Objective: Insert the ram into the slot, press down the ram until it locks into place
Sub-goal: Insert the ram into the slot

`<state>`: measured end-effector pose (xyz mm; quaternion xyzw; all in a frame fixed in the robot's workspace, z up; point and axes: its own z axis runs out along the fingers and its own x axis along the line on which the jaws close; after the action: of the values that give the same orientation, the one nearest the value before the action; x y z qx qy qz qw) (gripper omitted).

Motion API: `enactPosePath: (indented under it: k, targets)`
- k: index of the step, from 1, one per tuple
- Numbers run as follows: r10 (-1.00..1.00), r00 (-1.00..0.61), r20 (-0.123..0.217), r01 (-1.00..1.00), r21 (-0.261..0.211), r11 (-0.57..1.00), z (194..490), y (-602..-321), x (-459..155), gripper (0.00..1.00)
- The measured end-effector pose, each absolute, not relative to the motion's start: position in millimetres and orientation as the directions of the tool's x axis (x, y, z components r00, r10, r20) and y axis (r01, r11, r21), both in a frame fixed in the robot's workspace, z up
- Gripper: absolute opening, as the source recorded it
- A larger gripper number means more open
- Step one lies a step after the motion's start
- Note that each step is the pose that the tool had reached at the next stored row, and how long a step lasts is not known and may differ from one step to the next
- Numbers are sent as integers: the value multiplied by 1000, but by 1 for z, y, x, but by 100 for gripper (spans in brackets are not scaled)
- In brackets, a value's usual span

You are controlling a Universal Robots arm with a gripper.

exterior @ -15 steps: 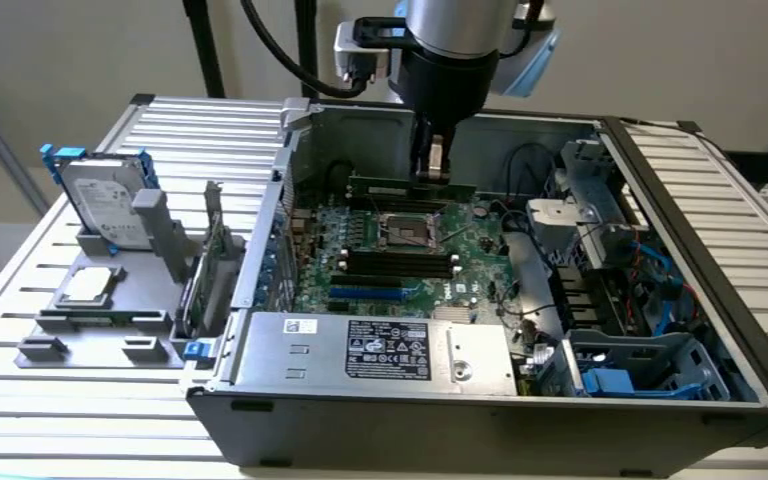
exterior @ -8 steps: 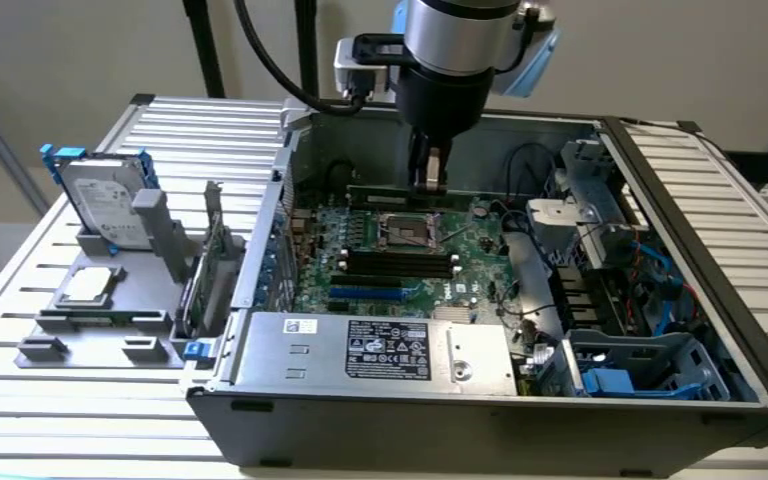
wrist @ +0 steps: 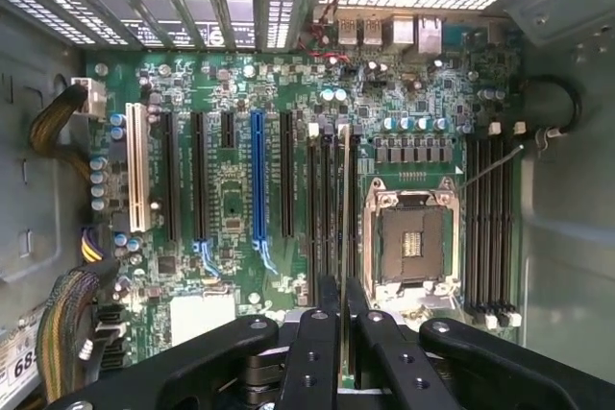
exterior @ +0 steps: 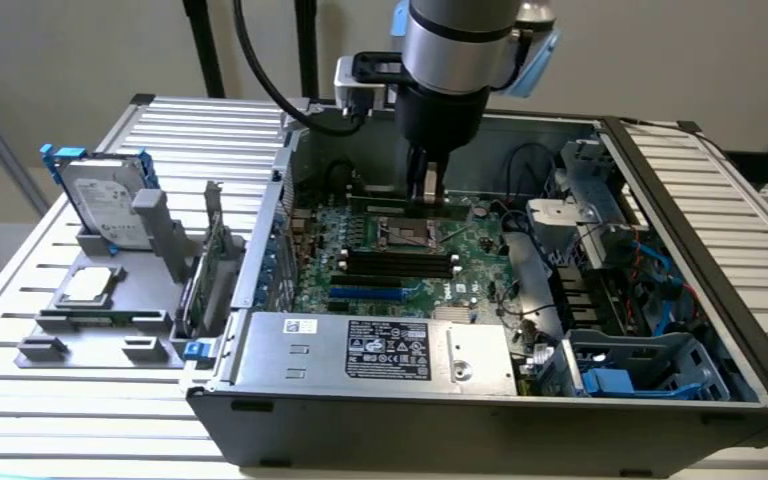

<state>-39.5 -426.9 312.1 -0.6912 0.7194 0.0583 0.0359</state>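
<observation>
1. The open computer case [exterior: 704, 240] lay on the slatted desk [exterior: 104, 420], its motherboard [wrist: 231, 208] facing up at the arm.
2. The gripper [wrist: 343, 300] was down inside the case, clamped on the ram [wrist: 344, 208] and holding it on edge.
3. So the pick-up was done: the ram was in hand and carried to the board.
4. From the wrist view the ram ran parallel to the black memory slots [wrist: 317, 218] just beside the empty CPU socket [wrist: 411, 242], lined up over that bank. Exactly which slot lay under it could not be told.
5. Judging by how long it looked against the slots, it probably stood above them, not seated.
6. Insertion, pressing down and locking of the pale end clips [wrist: 312, 130] seemingly remained.
</observation>
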Motion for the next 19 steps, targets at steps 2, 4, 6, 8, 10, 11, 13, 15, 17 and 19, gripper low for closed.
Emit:
enactPosePath:
  k: [2,4,6,8,10,11,13,15,17,19]
  targets:
    - [-991,-42,-130,-999,34,38,309,-427,-39,14]
    - [-993,-42,-112,-999,34,38,308,-426,-39,14]
    - [-995,-42,-88,-999,33,39,307,-423,-39,14]
    - [-997,-42,-69,-999,32,39,306,-419,-39,14]
    - [-998,-41,-54,-999,32,40,304,-414,-39,14]
    - [-998,-41,-48,-999,32,40,304,-411,-39,14]
    - [-998,-40,-42,-999,32,39,302,-408,-39,14]
    - [-999,-37,-33,-999,32,35,301,-406,-39,14]
    - [-999,-34,-29,-999,32,33,298,-405,-39,14]
    - [-999,-30,-27,-999,32,29,296,-405,-39,14]
